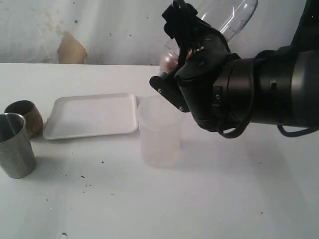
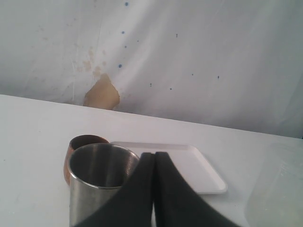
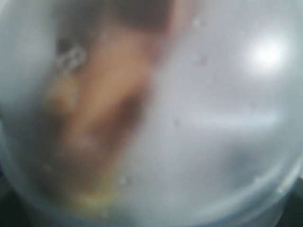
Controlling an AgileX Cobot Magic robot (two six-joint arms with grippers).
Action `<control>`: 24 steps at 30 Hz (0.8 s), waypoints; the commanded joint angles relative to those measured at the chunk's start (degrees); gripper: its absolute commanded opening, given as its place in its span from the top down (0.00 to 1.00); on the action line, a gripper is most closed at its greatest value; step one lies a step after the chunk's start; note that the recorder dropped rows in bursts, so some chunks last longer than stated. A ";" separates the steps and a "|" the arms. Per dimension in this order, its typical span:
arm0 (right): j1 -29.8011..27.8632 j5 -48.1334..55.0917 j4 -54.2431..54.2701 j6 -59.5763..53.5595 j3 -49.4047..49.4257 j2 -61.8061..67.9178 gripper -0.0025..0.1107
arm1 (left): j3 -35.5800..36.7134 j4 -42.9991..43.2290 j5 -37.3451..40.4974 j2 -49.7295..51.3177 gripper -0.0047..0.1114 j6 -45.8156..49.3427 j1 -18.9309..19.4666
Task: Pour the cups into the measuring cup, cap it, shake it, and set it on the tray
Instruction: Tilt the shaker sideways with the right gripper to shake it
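Note:
My right gripper [image 1: 188, 52] is shut on the clear measuring cup [image 1: 232, 14] and holds it tilted in the air above the table's middle, with pinkish contents at its lower end. In the right wrist view the measuring cup [image 3: 203, 123] fills the picture as a blur and hides the fingers. The steel tumbler [image 1: 15, 145] stands at the front left with the short brown cup [image 1: 26, 114] just behind it. Beside them lies the white tray [image 1: 92, 115]. My left gripper [image 2: 154, 157] is shut on nothing, just in front of the steel tumbler [image 2: 97, 184] and brown cup [image 2: 80, 144]. The tray [image 2: 189, 165] lies beyond.
A frosted, milky tumbler [image 1: 159, 132] stands upright on the white table, right of the tray and below my right gripper. It also shows blurred in the left wrist view as the frosted tumbler [image 2: 279, 189]. A white cloth wall [image 1: 99, 30] backs the table.

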 commanded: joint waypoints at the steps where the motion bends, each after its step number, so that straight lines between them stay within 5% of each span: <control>1: -0.02 1.77 -1.99 -4.05 -0.46 -0.62 0.98 | 0.35 0.17 -0.30 -0.22 0.96 -0.10 -0.02; 24: -0.02 0.08 -1.99 -7.55 -0.73 -0.62 0.98 | 0.35 0.17 -0.30 -0.22 0.96 -0.10 -0.02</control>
